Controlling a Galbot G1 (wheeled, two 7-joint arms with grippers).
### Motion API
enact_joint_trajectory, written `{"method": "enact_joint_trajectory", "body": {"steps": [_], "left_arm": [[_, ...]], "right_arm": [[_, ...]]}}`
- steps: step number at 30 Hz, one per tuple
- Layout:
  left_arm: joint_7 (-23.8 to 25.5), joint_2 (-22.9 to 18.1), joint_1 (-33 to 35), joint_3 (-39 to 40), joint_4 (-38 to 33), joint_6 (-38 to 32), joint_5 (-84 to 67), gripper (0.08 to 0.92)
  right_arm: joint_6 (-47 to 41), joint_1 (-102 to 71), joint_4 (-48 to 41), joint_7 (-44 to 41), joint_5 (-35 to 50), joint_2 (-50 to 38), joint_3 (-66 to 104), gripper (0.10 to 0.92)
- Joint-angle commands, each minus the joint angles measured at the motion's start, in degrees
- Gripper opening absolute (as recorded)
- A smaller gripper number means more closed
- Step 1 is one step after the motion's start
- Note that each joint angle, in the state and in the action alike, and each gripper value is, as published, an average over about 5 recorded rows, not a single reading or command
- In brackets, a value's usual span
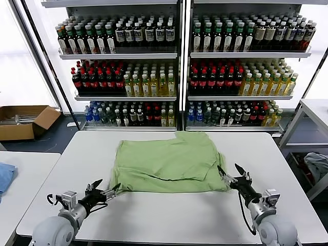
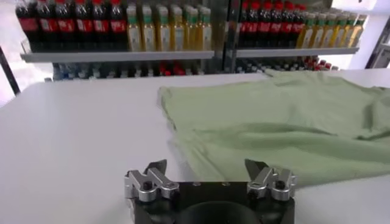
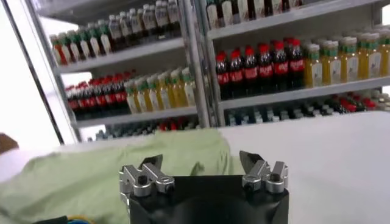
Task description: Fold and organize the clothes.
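Both open-jawed grippers, left gripper (image 1: 105, 190) and right gripper (image 1: 231, 174), sit empty at the near corners of the light green thin-fabric polo shirt (image 1: 166, 159) lying partly folded mid-table (image 1: 154, 215); limp and light, it is probably best pinched at those corners.

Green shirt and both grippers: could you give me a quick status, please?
Left gripper open, at shirt's near left corner. Right gripper open, at near right corner. Green shirt folded flat on table, released. Nothing in the way.
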Motion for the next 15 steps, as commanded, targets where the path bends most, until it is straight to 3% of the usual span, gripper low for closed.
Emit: {"method": "enact_joint_trajectory", "body": {"steps": [1,8,15], "left_arm": [[-1.1,-2.3,2.2,1.1,1.7,-0.3,-0.9,0.822],[-0.8,-2.7,1.6,1.5,2.7,-1.0,-4.3,0.782],[-0.7,-2.4,2.1,1.3,3.2,-1.3,-5.5,0.585]], "right_arm": [[-0.5,-7.2,1.8,1.0,-6.8,1.6,0.2,0.816],[-0.6,-4.7,-0.4,1.0,-6.7,2.6,-1.8,0.663],[-0.8,-3.4,-1.5,2.1,-4.8,2.4,-1.9,0.464]]}}
